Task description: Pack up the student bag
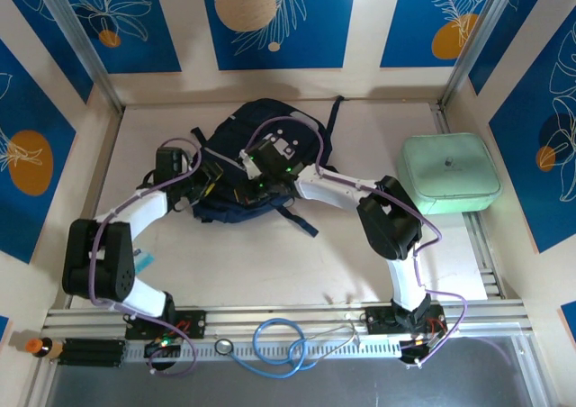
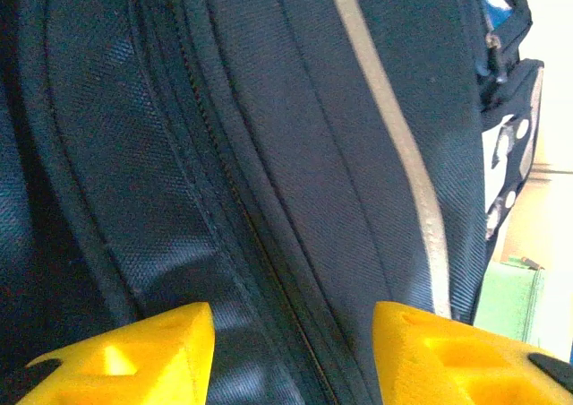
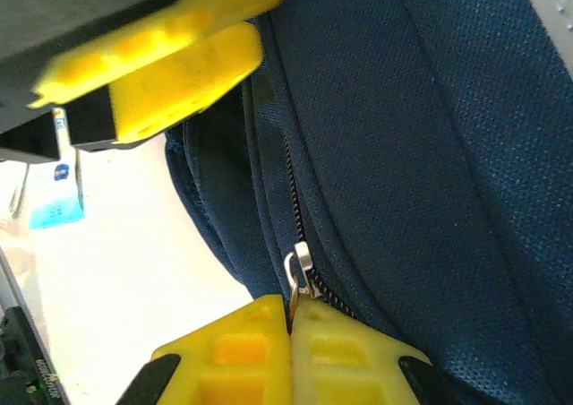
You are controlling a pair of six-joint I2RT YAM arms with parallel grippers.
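Note:
The student bag point(image 1: 279, 132), a dark navy backpack, lies flat at the back middle of the table. My left gripper point(image 1: 205, 182) is at the bag's left edge. In the left wrist view its yellow fingers point(image 2: 134, 360) stand apart, so the left gripper point(image 2: 294, 356) is open over the navy fabric point(image 2: 269, 154) and a closed zip line, gripping nothing. My right gripper point(image 1: 256, 175) sits on the bag's front left. In the right wrist view the right gripper point(image 3: 291, 333) is shut on the metal zipper pull point(image 3: 300, 275) of the bag point(image 3: 430, 154).
A mint-green rounded case point(image 1: 448, 173) rests at the right, also seen as the green case point(image 2: 510, 297). A small blue card point(image 3: 55, 199) lies on the table left of the bag. A blue stethoscope point(image 1: 279, 344) is coiled on the front rail.

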